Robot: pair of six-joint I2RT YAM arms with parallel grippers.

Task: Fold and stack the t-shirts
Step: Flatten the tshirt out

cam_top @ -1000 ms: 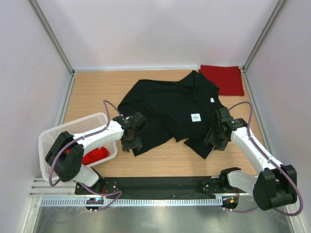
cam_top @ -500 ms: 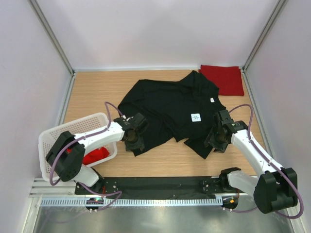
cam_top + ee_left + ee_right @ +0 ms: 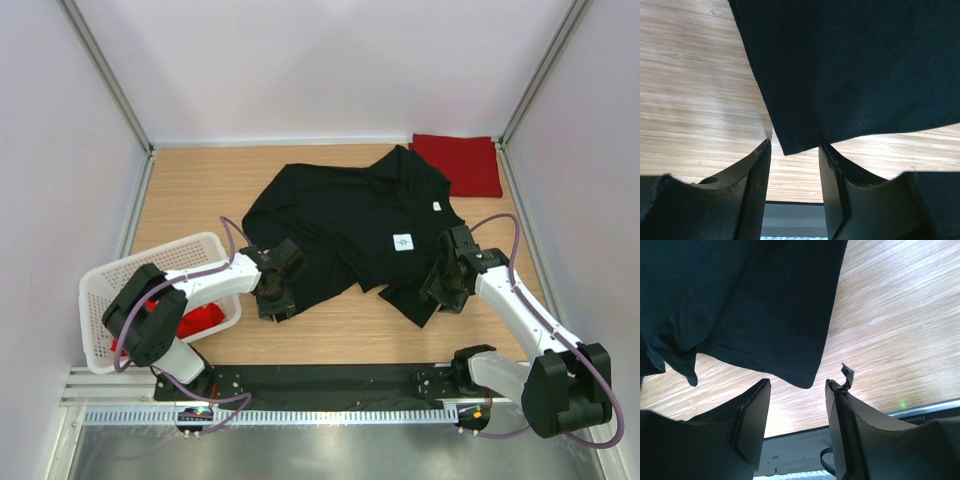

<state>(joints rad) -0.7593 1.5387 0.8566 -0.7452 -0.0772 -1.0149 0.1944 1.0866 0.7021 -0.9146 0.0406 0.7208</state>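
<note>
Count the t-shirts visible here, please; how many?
3: a black t-shirt spread mid-table, a folded red t-shirt at the far right corner, a crumpled red t-shirt in the white basket. Others may be hidden there.

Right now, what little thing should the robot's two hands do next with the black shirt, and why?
Probably pinch both shut. The left gripper and the right gripper each have open jaws straddling a near corner of the black t-shirt, which lies on the table. Neither holds cloth yet, so gripping comes before folding.
</note>
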